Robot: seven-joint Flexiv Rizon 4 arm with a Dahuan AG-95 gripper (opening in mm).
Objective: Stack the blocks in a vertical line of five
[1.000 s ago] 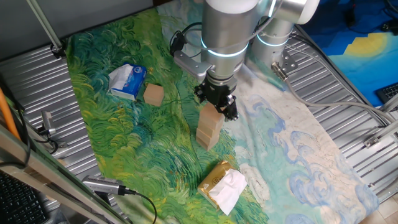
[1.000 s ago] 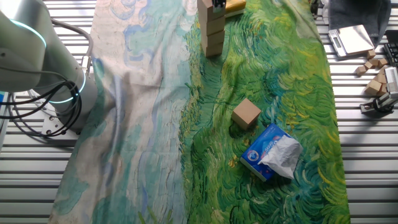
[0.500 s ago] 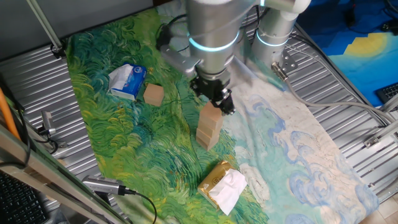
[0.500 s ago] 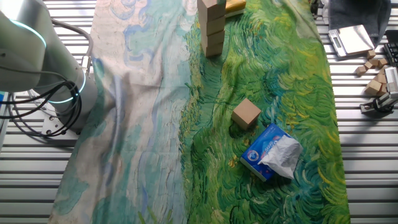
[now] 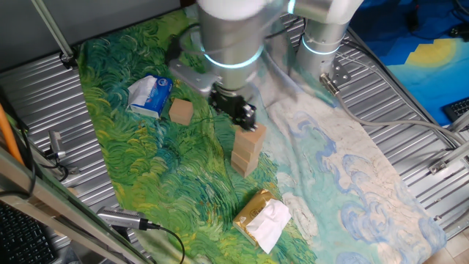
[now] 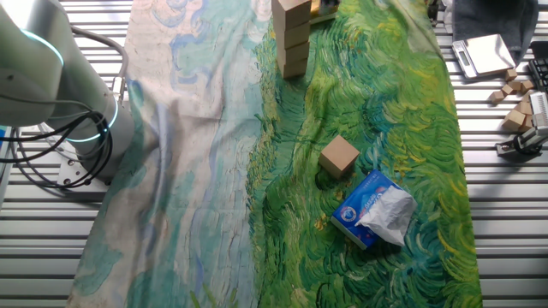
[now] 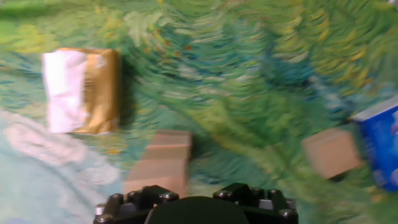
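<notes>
Gripper (image 5: 244, 115) beside the leaning stack of light-brown wooden cubes (image 5: 247, 149); jaws mostly open and empty. Loose light-brown wooden cube (image 5: 181, 111) beside the blue-and-white soft packet (image 5: 150, 96): best approached from above, centred, clear of the packet.

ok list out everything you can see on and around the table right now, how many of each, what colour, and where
Stacked blocks: light-brown wooden cubes in one upright column on the cloth; three show in the other fixed view, where the column runs off the top edge, so the total cannot be counted.
Loose block: one, light brown, alone on the green part of the cloth, beside the blue packet.
Blue packet: one, blue and white, on the green part.
Yellow packet: one, yellow and white, near the cloth's edge by the stack.
Cloth: one, painted green and pale blue, covering the table.
Spare wooden pieces: several, light brown, off the cloth on the slatted metal.
Gripper: one, black, beside the stack's top, holding nothing.
</notes>
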